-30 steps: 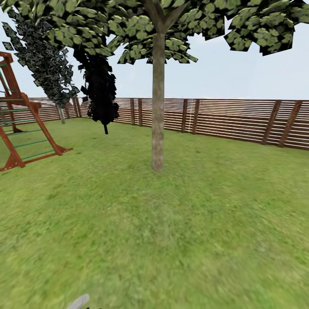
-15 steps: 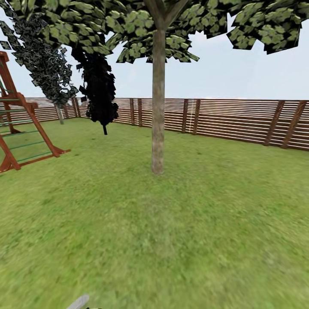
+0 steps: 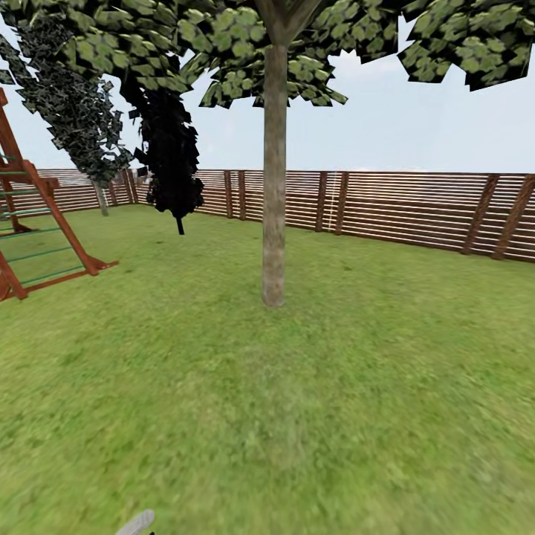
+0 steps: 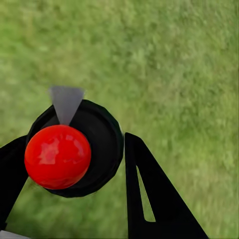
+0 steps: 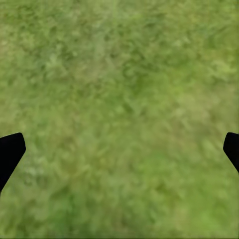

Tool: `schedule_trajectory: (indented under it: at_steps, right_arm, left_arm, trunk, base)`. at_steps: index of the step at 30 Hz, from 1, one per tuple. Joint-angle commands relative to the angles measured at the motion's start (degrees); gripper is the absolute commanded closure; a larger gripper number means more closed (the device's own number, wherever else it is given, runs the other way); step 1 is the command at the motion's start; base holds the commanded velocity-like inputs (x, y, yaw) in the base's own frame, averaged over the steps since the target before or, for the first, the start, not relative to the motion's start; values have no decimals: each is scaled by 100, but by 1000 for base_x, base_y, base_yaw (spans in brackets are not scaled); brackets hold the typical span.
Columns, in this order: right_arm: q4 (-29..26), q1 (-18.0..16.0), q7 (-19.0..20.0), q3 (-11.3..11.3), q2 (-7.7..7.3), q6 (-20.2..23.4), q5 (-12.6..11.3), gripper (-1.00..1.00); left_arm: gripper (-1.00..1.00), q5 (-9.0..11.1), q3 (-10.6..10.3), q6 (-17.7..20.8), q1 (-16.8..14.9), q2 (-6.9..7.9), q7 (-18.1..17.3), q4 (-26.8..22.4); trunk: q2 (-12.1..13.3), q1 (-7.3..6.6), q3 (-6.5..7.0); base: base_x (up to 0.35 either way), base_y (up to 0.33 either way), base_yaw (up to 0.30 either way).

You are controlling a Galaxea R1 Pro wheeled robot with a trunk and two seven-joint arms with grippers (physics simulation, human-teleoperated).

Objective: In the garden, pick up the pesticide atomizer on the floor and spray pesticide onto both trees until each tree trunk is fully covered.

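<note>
Since a second ago the head camera has crept forward and the whole picture has shifted: the tree trunk stands a little larger, its foot lower on the lawn, and the wooden play frame has slid further off to the left. From the head, that grey-brown trunk rises at the middle under blocky green leaves. A near-black thin-stemmed tree stands left of centre by the slatted fence. A grey tip, probably the sprayer's nozzle, pokes in at the near edge.

At the left wrist, the left gripper is clamped on the pesticide atomizer, whose black round body carries a red ball and a grey nozzle, over grass.

At the right wrist, the right gripper has its jaws wide apart, one fingertip at each side, grass between.
</note>
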Motion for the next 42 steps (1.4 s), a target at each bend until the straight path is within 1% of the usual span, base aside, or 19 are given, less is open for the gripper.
schedule_trajectory:
  at_steps: [1, 37, 42]
  right_arm:
    - [6, -6, 52, -16, 1, -8, -60, -100]
    - [6, -5, 59, -16, -7, -8, -60, -100]
    - [1, -10, 79, -16, -25, -8, -60, -100]
  left_arm:
    - [100, 59, -46, -46, -8, 8, 6, -2]
    - [100, 51, -46, -46, -8, 8, 6, -2]
    - [100, 51, -46, -46, -8, 8, 6, -2]
  trunk:
    - [-11, 7, -11]
    - [-11, 7, -11]
    - [-11, 7, -11]
  base:
    - [321, 0, 0]
    - [321, 0, 0]
    - [321, 0, 0]
